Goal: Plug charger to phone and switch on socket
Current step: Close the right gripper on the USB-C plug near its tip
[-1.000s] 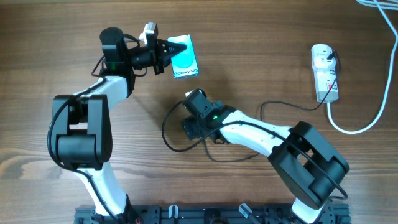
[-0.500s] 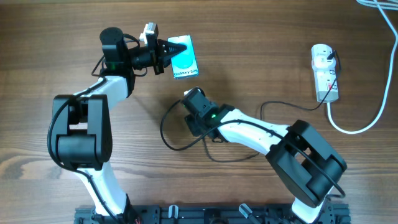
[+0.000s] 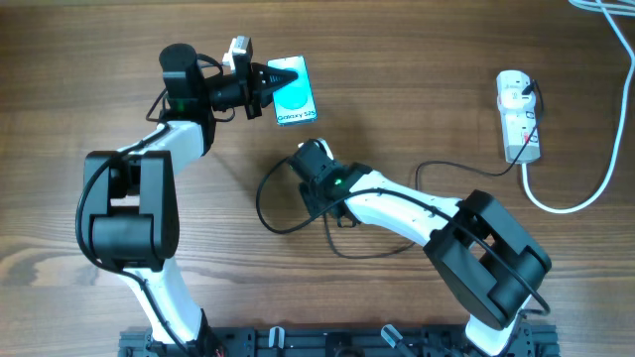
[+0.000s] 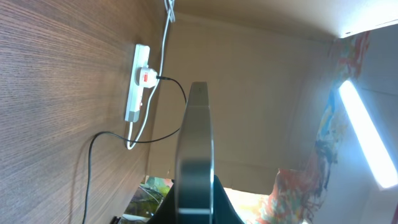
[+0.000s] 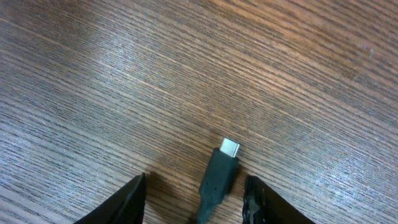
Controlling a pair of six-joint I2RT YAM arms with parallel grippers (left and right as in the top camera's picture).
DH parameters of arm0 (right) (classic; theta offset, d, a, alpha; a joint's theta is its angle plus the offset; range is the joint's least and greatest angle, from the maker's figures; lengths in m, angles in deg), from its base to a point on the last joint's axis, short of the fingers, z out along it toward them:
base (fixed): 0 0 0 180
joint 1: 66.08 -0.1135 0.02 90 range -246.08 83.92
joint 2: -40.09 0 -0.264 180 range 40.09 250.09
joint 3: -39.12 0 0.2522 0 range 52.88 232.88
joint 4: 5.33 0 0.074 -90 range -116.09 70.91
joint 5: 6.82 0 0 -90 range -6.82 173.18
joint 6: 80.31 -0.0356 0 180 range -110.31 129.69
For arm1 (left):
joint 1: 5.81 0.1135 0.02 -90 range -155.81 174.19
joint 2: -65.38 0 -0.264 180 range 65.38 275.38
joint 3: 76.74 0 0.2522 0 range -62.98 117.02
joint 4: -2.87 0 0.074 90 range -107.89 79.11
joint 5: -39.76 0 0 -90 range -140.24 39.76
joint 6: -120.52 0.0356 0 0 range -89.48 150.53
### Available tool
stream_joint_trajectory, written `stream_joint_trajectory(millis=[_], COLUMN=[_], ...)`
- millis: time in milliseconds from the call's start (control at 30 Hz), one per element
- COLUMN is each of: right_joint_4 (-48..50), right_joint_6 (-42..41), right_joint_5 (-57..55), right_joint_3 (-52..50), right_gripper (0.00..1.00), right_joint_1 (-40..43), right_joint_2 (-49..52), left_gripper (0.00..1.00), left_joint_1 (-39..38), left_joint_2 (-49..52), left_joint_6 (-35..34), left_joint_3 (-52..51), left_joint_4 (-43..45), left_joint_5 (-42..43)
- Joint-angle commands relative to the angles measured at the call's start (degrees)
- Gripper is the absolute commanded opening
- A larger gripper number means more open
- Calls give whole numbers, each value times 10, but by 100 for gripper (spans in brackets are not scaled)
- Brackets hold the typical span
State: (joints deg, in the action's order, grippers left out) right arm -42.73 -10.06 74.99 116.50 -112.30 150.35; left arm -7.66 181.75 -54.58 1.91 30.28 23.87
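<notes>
Left gripper [image 3: 276,84] clamped the phone [image 3: 298,99]; right gripper [image 5: 196,185], fingers apart, straddled the charger [image 5: 221,167] plug. Phone not plugged in; socket [image 3: 518,117] not yet reached.

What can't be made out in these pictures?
Socket switch, on or off: too small overhead and in the left wrist view.
Phone port: overhead too small; left wrist view shows only one edge.
Left gripper hold on the phone: fingers cut off by the left wrist view's bottom edge.
</notes>
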Motion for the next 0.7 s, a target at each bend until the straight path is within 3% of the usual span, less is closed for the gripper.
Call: stream_joint_trajectory(millis=[0, 167, 367, 533, 667], right_joint_4=[-32, -45, -45, -48, -52], right_joint_6=[-16, -29, -30, -30, -30], right_joint_5=[14, 21, 23, 23, 23], right_joint_3=[-32, -32, -32, -32, -32], right_gripper=[46, 45, 26, 23, 14], right_joint_1=[-2, -2, -2, -2, -2], right_joint_2=[45, 45, 45, 45, 45], left_gripper=[4, 4, 4, 4, 4], left_joint_1=[1, 1, 1, 1, 1], left_joint_2=[6, 6, 6, 6, 6], left_joint_6=[11, 11, 11, 11, 11], left_joint_3=[12, 12, 12, 12, 12], left_joint_4=[6, 6, 6, 6, 6], left_joint_5=[16, 15, 15, 15, 15])
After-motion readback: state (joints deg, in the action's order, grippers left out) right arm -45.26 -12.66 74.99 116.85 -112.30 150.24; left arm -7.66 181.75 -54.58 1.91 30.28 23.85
